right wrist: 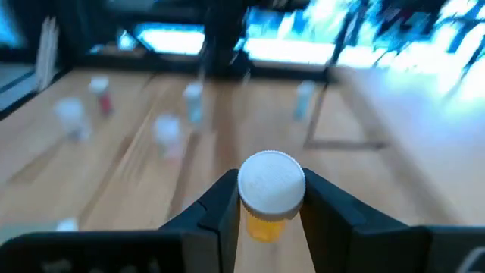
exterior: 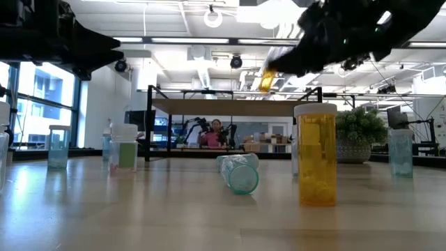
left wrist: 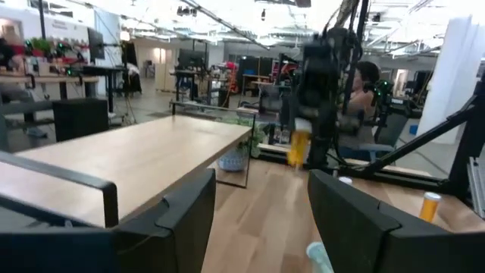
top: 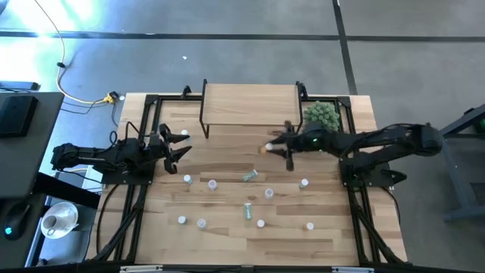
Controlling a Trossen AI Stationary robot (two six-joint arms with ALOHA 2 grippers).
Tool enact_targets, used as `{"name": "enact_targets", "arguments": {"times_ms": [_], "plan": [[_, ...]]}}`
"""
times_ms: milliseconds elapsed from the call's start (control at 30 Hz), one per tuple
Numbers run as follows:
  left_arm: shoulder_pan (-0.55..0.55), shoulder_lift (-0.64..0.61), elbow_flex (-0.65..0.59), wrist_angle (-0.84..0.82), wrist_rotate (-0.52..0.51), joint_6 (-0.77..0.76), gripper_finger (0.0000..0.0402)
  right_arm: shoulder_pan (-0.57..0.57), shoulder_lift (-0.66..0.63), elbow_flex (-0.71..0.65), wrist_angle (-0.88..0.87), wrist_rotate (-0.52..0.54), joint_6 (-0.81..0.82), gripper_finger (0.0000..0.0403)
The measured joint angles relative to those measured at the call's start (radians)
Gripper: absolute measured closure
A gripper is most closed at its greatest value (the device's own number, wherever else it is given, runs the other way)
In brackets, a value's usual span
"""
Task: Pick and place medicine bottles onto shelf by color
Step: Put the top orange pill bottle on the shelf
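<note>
Going left to right with the small light-wood shelf on thin black legs (top: 250,104) as our landmark: our left gripper (top: 180,149) is parked off the shelf's left front corner, clear of it, fingers spread apart and holding nothing. It's just waiting there.

Out in front of the shelf, scattered over the plank tabletop (top: 227,243), are the loose little white-capped bottles. Most stand upright, but two greenish ones (top: 250,176) lie on their sides — the low view shows one of them tipped over with its closed base facing the camera.

Then the action: our right gripper (top: 274,146) is just in front of the shelf's right half, fingers clamped on a tiny orange medicine bottle with a white cap (right wrist: 270,196). In the right wrist view the cap sits squarely between the two fingers with the orange body hanging below, so we'd say its long axis is tilted, cap up. In the low view it's clearly lifted off the table.

What the next move turns on, as we read it — the shelf board lies just beyond the gripper, away from the loose bottles, and the right arm is the nearer one. The bottle probably needs to be vertical to land on its base.

To the right of the shelf sits the spiky green plant ball (top: 321,114).
</note>
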Motion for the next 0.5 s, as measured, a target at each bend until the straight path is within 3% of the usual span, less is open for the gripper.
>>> {"name": "enact_targets", "arguments": {"times_ms": [233,500], "plan": [[0.0,0.0,0.0,-0.035,-0.002,-0.015,0.0202,-0.102,-0.183,0.073,-0.084,0.19,-0.055,0.0299],[0.0,0.0,0.0,-0.035,-0.003,-0.025,0.0202,-0.257,-0.156,0.363,-0.402,0.315,-0.006,0.0299]]}}
